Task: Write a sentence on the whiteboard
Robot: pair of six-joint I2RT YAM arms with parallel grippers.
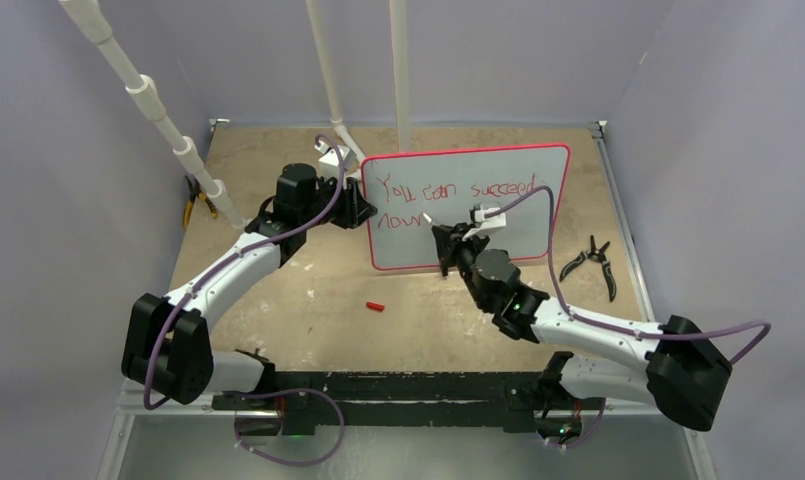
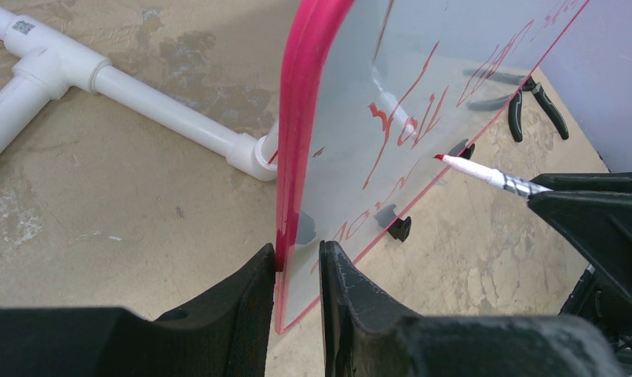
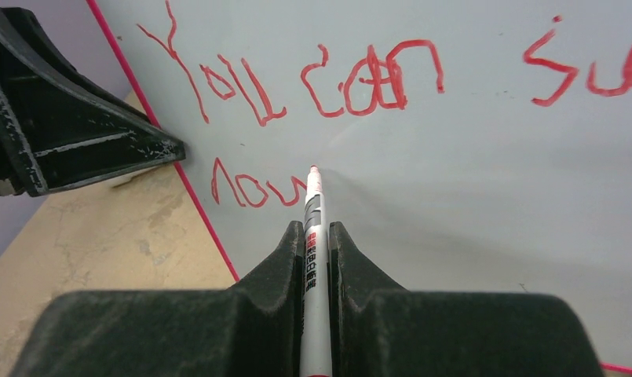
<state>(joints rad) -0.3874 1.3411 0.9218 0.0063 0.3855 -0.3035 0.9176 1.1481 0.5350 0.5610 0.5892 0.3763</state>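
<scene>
The whiteboard (image 1: 498, 190) stands upright on the table, white with a thin red-pink frame. The sentence (image 1: 453, 187) in red reads "You can succeed" with "now" started below it; it also shows in the right wrist view (image 3: 328, 78). My left gripper (image 2: 297, 255) is shut on the whiteboard's left edge (image 2: 297, 141). My right gripper (image 3: 316, 232) is shut on a white marker (image 3: 313, 259), whose red tip is just off the board near the end of "now". The marker tip also shows in the left wrist view (image 2: 440, 158).
A red marker cap (image 1: 375, 307) lies on the table in front of the board. Black pliers (image 1: 598, 262) lie to the board's right. Yellow-handled pliers (image 1: 193, 205) sit at the left edge. White pipes (image 1: 333, 90) stand behind the board.
</scene>
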